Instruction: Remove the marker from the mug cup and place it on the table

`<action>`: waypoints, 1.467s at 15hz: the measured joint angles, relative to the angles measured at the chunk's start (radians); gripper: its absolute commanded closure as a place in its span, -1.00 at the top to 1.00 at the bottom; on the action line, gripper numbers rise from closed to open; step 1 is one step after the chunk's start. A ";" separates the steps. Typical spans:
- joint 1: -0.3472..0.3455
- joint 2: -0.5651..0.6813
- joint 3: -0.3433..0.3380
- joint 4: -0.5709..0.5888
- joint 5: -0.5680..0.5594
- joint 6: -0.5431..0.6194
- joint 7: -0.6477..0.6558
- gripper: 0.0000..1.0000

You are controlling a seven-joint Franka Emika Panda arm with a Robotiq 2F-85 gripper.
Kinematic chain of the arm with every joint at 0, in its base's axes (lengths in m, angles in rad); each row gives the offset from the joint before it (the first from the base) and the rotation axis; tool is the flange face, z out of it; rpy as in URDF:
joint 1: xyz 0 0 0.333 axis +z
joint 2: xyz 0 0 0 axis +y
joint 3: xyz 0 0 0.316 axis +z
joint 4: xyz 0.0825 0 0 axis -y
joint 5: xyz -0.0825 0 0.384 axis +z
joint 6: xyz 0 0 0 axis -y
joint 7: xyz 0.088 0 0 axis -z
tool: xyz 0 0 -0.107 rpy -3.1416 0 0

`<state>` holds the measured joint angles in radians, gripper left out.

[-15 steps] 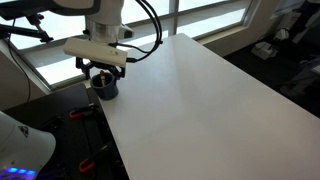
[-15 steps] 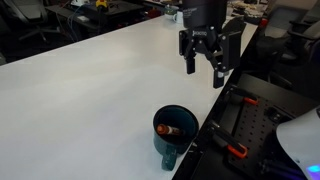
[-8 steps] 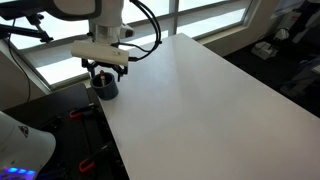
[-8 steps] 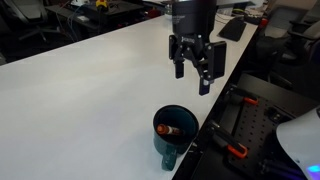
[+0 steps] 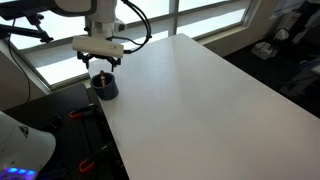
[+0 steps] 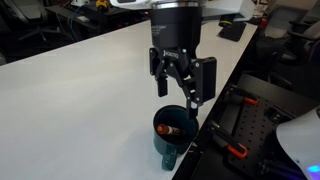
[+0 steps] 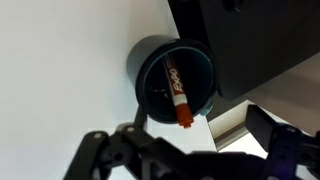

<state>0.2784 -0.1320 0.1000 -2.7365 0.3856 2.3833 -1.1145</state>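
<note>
White table [image 6: 80,90] edge: mug cup [image 7: 150,72] holds marker [image 7: 178,95], lettering unreadable.

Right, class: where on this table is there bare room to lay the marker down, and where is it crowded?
Bare: the whole white table, from the mug cup across to its far edges. Crowded: only the edge spot where the gripper hangs over the mug cup, with the marker inside.
</note>
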 measured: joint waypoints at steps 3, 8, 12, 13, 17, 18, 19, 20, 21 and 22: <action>0.007 0.016 0.031 0.004 0.001 0.001 0.000 1.00; 0.006 0.058 0.050 0.005 0.001 0.006 0.000 1.00; 0.004 0.084 0.050 0.008 0.001 0.007 0.000 0.17; 0.003 0.090 0.050 0.010 0.001 0.007 0.000 0.02; -0.003 0.108 0.050 0.020 0.000 0.007 0.000 -0.60; -0.004 0.112 0.050 0.023 -0.001 0.007 0.000 0.09; -0.006 0.115 0.050 0.025 -0.001 0.007 0.000 0.13; -0.008 0.118 0.050 0.027 -0.001 0.007 0.000 0.16; -0.010 0.121 0.050 0.029 -0.002 0.007 0.000 0.27; -0.012 0.123 0.050 0.030 -0.002 0.008 0.000 0.43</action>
<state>0.2665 -0.0091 0.1499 -2.7064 0.3831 2.3910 -1.1145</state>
